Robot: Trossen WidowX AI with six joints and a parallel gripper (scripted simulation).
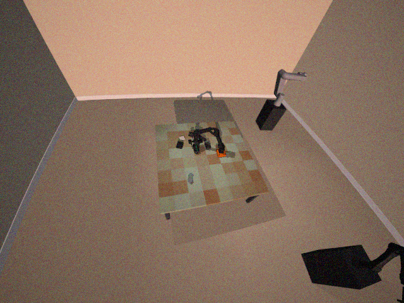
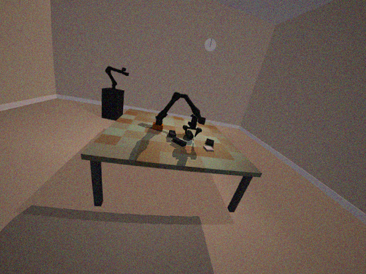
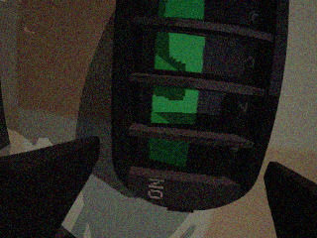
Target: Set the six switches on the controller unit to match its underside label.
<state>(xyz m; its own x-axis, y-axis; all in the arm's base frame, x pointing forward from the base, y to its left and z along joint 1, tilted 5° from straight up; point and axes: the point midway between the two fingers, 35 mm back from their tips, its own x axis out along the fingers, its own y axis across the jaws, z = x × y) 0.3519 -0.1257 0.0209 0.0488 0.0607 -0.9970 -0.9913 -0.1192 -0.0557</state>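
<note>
The dark controller unit point(image 1: 194, 148) point(image 2: 188, 135) point(image 3: 213, 190) sits on the bench with its switches upward. The wrist view shows four of its rockers, the farthest cut off by the frame. Their green ends are on the left and dark ends on the right; "ON" is printed at the near end. The nearest green end is the darkest, and shadow crosses the others. Which ends are pressed down is hard to tell. The label underneath is hidden. My gripper point(image 3: 185, 161) is open and empty, above the unit's near end, with one finger to each side of it.
A black box point(image 1: 179, 144) point(image 2: 209, 141) stands beside a white piece point(image 1: 181, 137) point(image 2: 208, 148). A dark block point(image 1: 207, 144) point(image 2: 171, 134) lies between the unit and my orange base point(image 1: 221, 153) point(image 2: 158, 126). A long dark module point(image 2: 179, 142) lies near the unit.
</note>
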